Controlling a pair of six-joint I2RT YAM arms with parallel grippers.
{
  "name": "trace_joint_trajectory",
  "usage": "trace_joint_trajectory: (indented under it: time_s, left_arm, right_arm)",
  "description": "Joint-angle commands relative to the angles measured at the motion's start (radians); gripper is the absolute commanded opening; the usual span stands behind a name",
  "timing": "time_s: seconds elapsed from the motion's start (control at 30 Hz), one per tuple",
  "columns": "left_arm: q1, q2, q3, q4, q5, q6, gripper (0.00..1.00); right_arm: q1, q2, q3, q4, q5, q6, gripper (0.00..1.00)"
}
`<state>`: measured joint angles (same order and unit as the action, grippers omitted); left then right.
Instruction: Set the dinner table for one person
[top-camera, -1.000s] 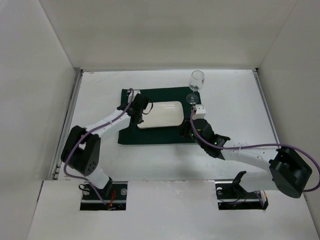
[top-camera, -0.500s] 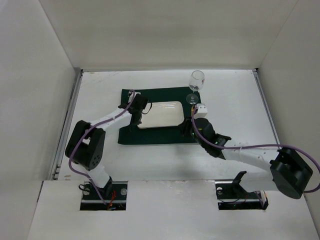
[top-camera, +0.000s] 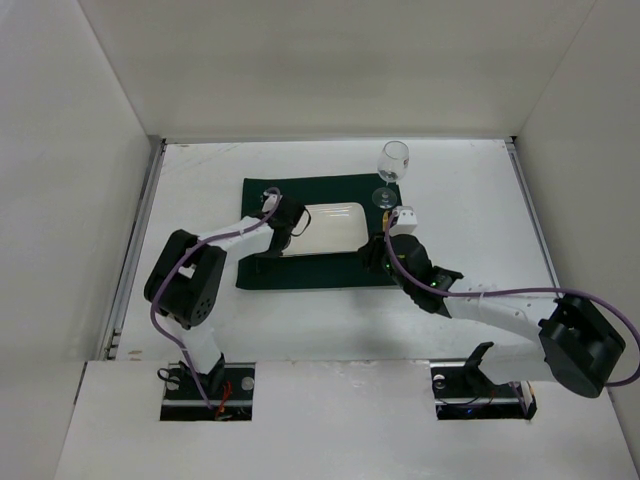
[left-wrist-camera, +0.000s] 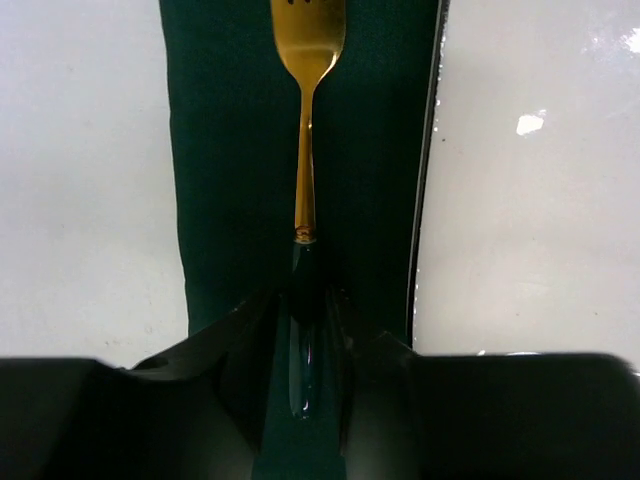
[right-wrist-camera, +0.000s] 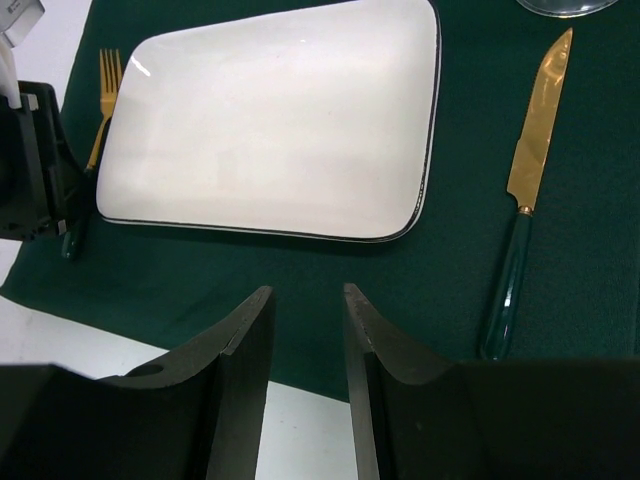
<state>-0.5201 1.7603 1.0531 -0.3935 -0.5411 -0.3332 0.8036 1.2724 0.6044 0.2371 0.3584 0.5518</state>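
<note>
Dinner table (top-camera: 470, 200): a dark green mat (top-camera: 320, 272) lies on it, and a white rectangular plate (top-camera: 325, 228) sits on the mat; all positions below are taken from the plate. A gold fork (left-wrist-camera: 305, 150) with a dark handle lies on the mat to the plate's left, parallel to its short edge, tines pointing away from the arms; a matching knife (right-wrist-camera: 530, 170) lies on the mat to the plate's right, blade pointing away; a wine glass (top-camera: 393, 160) stands upright beyond the plate's far right corner, its foot at the mat's corner.

Left arm: elbow folded back near its base, forearm reaching to the plate's left side; left gripper (left-wrist-camera: 305, 300) low over the mat, its fingers straddling the fork's handle; whether they clamp the handle or merely flank it cannot be told (dark on dark).

Right arm: stretched low across the table to the plate's near right corner; right gripper (right-wrist-camera: 306, 290) over the mat's near edge, jaws parted with nothing between them.

Views: the overhead camera shows only part of the knife, not the fork; the left wrist camera shows only the fork, the mat strip and the plate's rim; the right wrist camera alone shows plate, fork and knife together.
</note>
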Motion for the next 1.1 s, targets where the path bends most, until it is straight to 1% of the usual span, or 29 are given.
trace_joint_trajectory:
  time_s: [0.0,0.1,0.23,0.33,0.37,0.4,0.43,0.47,0.53,0.6,0.67,0.77,0.83,0.87,0.93,1.0,1.07]
  left_arm:
    - [-0.007,-0.038,-0.021,-0.030,-0.033,0.013,0.28]
    - [-0.007,-0.090,-0.036,-0.015,-0.033,0.011,0.39]
    - [-0.001,-0.186,-0.039,-0.007,-0.039,-0.012,0.44]
    - [0.013,-0.277,-0.057,0.025,-0.023,-0.053,0.43]
    - [0.018,-0.301,-0.062,0.034,-0.022,-0.061,0.42]
    - [0.021,-0.339,-0.073,0.048,-0.017,-0.073,0.41]
    - [0.022,-0.384,-0.093,0.068,-0.016,-0.092,0.40]
    - [0.024,-0.430,-0.117,0.097,-0.010,-0.110,0.38]
    - [0.028,-0.505,-0.163,0.148,0.003,-0.141,0.34]
    - [0.032,-0.579,-0.200,0.174,0.012,-0.176,0.27]
    - [0.030,-0.668,-0.254,0.197,-0.006,-0.219,0.22]
    - [0.050,-0.798,-0.335,0.216,-0.029,-0.299,0.15]
    - [0.073,-0.883,-0.381,0.213,-0.036,-0.340,0.14]
    - [0.087,-0.925,-0.407,0.209,-0.045,-0.360,0.15]
    - [0.117,-0.985,-0.447,0.196,-0.060,-0.394,0.23]
    - [0.160,-1.019,-0.467,0.142,-0.069,-0.429,0.30]
    - [0.200,-1.029,-0.469,0.085,-0.054,-0.466,0.36]
  right_arm:
    - [-0.008,-0.007,-0.003,0.039,-0.003,0.013,0.40]
    - [-0.007,-0.011,-0.003,0.044,0.007,0.007,0.41]
    - [-0.007,0.004,0.003,0.037,-0.001,0.010,0.41]
    - [-0.007,-0.001,-0.003,0.047,0.008,0.008,0.41]
    - [-0.010,0.002,-0.005,0.047,0.002,0.014,0.39]
    - [-0.010,0.004,-0.003,0.041,-0.001,0.016,0.31]
    - [-0.010,-0.001,-0.002,0.039,-0.001,0.016,0.25]
    - [-0.008,-0.013,-0.003,0.044,0.002,0.010,0.15]
    - [-0.008,-0.033,-0.011,0.051,0.011,0.008,0.07]
    - [-0.008,-0.051,-0.021,0.054,0.011,0.014,0.05]
    - [-0.008,-0.083,-0.025,0.044,0.034,0.004,0.05]
    - [0.012,-0.143,-0.035,0.042,0.149,-0.035,0.07]
    - [0.018,-0.182,-0.051,0.045,0.185,-0.033,0.11]
    - [0.018,-0.206,-0.060,0.045,0.192,-0.027,0.13]
    - [0.000,-0.261,-0.081,0.039,0.212,-0.016,0.17]
    - [-0.034,-0.323,-0.104,0.028,0.238,0.000,0.20]
    - [-0.060,-0.387,-0.136,0.001,0.279,0.040,0.30]
